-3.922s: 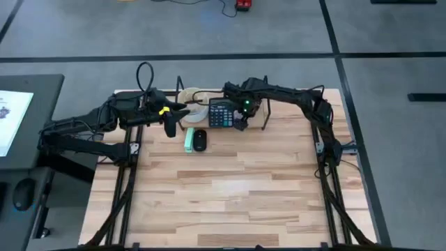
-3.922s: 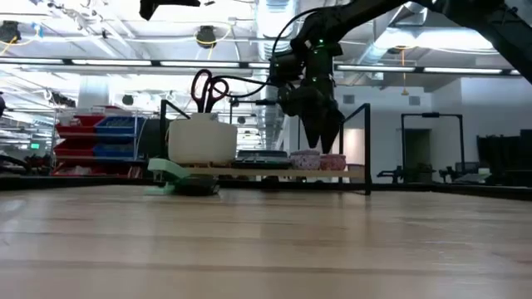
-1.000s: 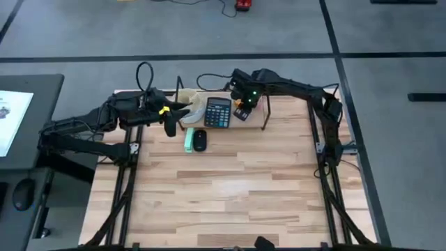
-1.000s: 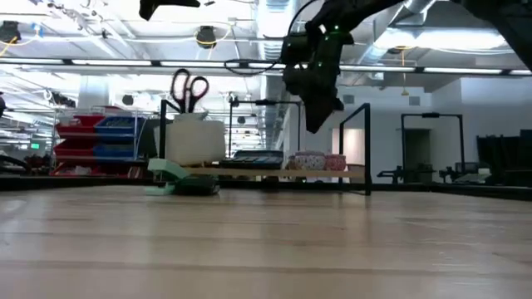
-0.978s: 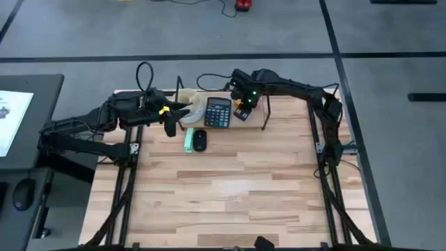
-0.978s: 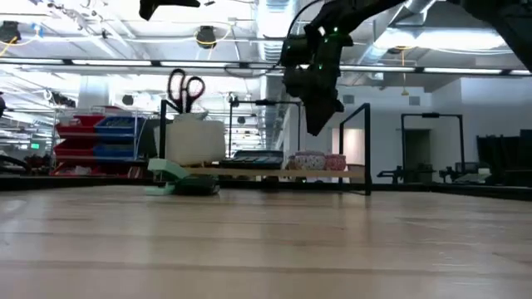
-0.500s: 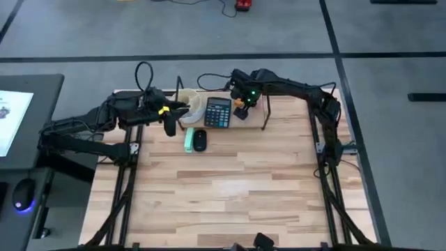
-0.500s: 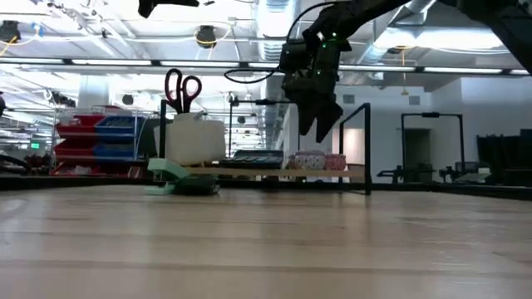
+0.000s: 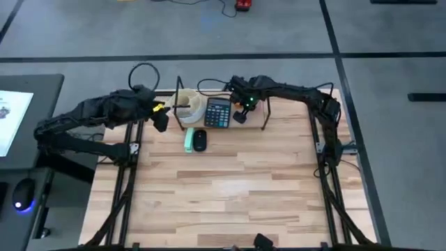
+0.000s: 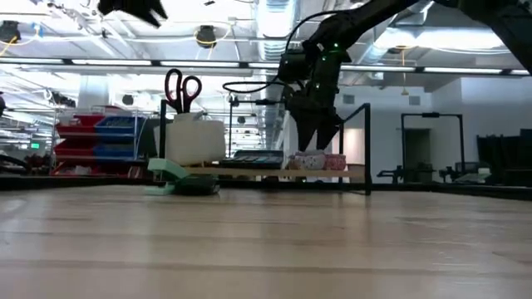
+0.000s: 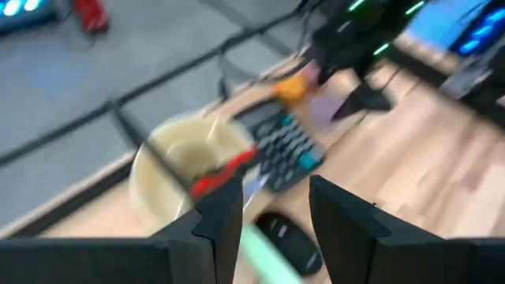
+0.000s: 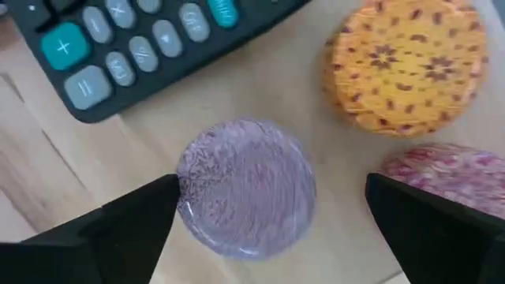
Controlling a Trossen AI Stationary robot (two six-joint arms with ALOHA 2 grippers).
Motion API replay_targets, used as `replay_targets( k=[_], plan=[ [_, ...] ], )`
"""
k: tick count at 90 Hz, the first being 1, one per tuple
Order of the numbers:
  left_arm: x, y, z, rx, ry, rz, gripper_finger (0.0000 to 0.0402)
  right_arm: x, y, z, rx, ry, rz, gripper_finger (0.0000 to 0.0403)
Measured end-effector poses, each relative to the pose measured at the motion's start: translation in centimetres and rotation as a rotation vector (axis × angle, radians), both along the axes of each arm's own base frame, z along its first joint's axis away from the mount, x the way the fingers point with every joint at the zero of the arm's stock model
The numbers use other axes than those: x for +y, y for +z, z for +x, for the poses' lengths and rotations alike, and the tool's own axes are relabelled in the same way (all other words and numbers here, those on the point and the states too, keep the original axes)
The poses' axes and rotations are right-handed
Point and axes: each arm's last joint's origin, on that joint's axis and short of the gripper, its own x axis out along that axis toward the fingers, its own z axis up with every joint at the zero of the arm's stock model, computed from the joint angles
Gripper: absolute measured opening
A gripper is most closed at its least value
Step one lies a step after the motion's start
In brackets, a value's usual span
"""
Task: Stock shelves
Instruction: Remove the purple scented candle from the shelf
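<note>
The shelves stand at the table's far middle, a low plank between black uprights. On the plank are a white cup with red scissors in it, a black calculator, and purple, orange and pink tape rolls. My right gripper hangs open over the purple roll, one finger on each side. My left gripper is open, with nothing between its fingers, raised at the left of the cup. My right gripper points down at the purple roll, which lies flat on the plank. One fingertip stands right at the roll's rim; whether it touches I cannot tell. The other finger is well clear of it.
A black mouse and a pale green thing lie on the tabletop just in front of the shelves. The near half of the table is bare wood. Black uprights stand at both ends of the shelves.
My right gripper has come down toward the plank among the tape rolls. My left gripper has drawn back from the cup toward the table's left edge and has risen. The scissors stay in the cup.
</note>
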Motion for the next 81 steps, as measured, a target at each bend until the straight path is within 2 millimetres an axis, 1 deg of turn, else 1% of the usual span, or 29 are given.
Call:
replay_targets(
  k=[4, 12, 52, 59, 72, 81],
  plan=[
    [0.0, -0.3, 0.0, 0.027, 0.013, -0.016, 0.0125, 0.2, -0.3, 0.1, -0.001, -0.002, -0.002, 0.0393],
    [0.0, -0.7, 0.1, 0.062, 0.017, -0.03, 0.0125, 0.3, -0.3, 0.3, -0.014, -0.002, -0.011, 0.0393],
    [0.1, -0.4, 0.9, 0.011, 0.003, -0.019, 0.0125, -0.1, -0.4, 0.0, 0.003, -0.016, -0.017, 0.0392],
    [0.1, -0.3, 1.0, 0.002, 0.002, -0.018, 0.0125, 0.0, -0.9, -0.1, 0.008, -0.019, -0.028, 0.0392],
    [0.1, -0.1, 1.1, -0.019, 0.001, -0.015, 0.0125, 0.5, -2.5, -0.7, 0.064, -0.025, 0.005, 0.0392],
    [0.1, -0.1, 1.1, -0.019, 0.0, -0.016, 0.0125, 0.8, -3.0, -0.9, 0.081, -0.026, 0.018, 0.0383]
  ],
)
